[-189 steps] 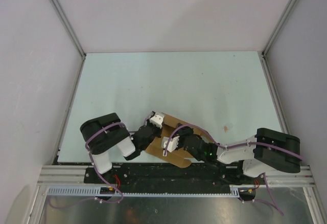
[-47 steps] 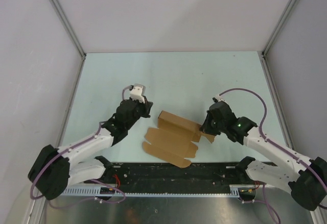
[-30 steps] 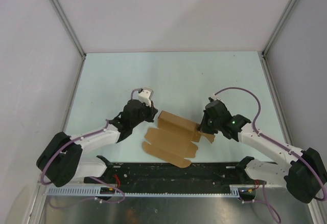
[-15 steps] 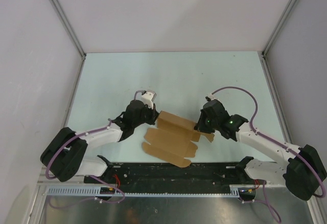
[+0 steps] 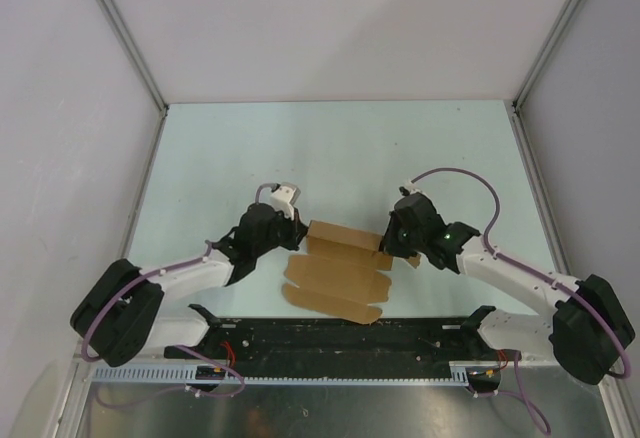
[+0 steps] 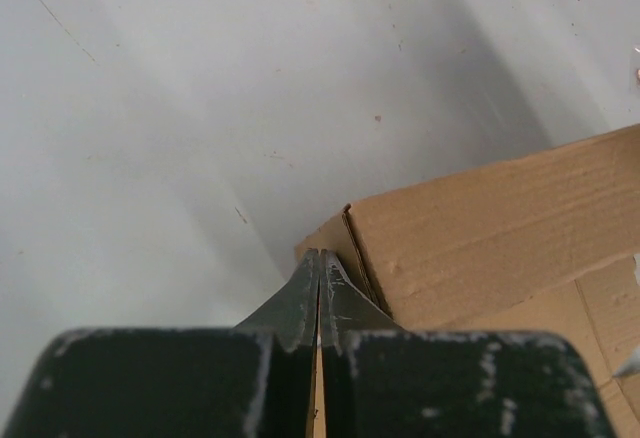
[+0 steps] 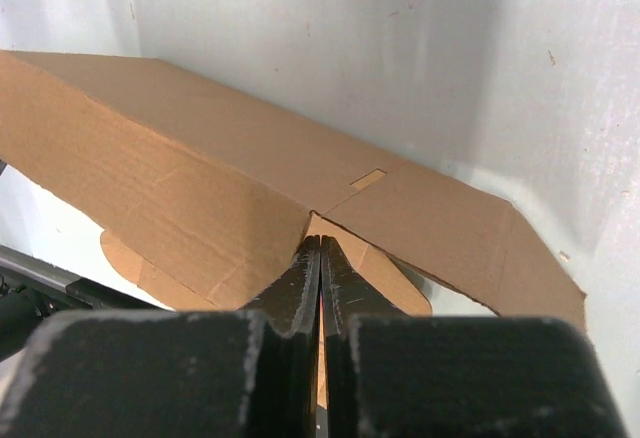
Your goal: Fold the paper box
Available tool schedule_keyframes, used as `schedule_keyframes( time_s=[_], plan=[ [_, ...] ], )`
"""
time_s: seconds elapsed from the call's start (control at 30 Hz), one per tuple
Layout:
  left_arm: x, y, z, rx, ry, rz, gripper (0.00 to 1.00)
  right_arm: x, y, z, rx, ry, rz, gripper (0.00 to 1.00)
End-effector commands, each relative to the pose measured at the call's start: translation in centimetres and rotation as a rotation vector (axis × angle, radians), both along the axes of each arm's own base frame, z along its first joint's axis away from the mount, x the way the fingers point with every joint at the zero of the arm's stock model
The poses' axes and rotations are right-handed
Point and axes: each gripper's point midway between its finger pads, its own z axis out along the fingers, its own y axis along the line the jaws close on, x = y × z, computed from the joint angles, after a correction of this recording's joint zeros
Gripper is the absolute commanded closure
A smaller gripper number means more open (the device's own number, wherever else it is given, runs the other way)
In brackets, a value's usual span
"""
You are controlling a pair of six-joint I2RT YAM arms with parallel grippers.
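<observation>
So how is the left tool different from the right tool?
The left tool points at the left corner of the paper box; the right tool points at a crease by its right flap. The left tool's camera shows mostly table; the right tool's camera shows more cardboard. Both are shut, tips pressed together.

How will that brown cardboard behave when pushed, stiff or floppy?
The paper box probably bends readily at its creases: in the right wrist view one long panel stands folded up from the flat part. It looks thin and light, so the shut left gripper at its corner might slide it across the smooth table.
</observation>
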Motion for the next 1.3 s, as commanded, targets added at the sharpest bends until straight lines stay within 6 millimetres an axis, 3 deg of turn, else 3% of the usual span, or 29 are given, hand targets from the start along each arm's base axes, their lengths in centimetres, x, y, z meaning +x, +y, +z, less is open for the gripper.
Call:
schedule_keyframes(
  time_s=[0.0, 0.47, 0.7, 0.9, 1.0, 1.07, 1.1, 1.27],
  plan=[
    [-0.8, -0.9, 1.6, -0.08, -0.02, -0.03, 1.0, 1.4, 1.4, 1.4, 0.052, -0.062, 0.011, 1.0],
    [-2.5, 1.6, 0.9, -0.118, -0.015, 0.065, 1.0, 3.2, 1.9, 1.4, 0.055, -0.128, 0.095, 1.0],
    [-2.5, 3.7, -0.2, -0.09, 0.0, 0.176, 1.0, 3.9, 0.4, 0.7, 0.003, -0.137, 0.104, 1.0],
    [-1.8, 6.0, 0.8, -0.057, -0.008, 0.307, 1.0, 3.7, -1.3, -0.1, -0.077, -0.13, 0.109, 1.0],
    [-1.6, 7.0, 3.4, -0.074, -0.061, 0.351, 1.0, 3.7, -1.9, -0.1, -0.107, -0.135, 0.101, 1.0],
    [-1.5, 7.4, 6.6, -0.119, -0.128, 0.366, 1.0, 3.8, -2.6, -0.3, -0.139, -0.141, 0.087, 1.0],
    [-1.6, 7.5, 7.2, -0.123, -0.137, 0.368, 1.0, 3.7, -2.8, -0.3, -0.147, -0.14, 0.084, 1.0],
    [-1.9, 5.7, 13.1, -0.245, -0.268, 0.267, 1.0, 3.1, -3.6, -0.5, -0.166, -0.138, 0.078, 1.0]
  ],
)
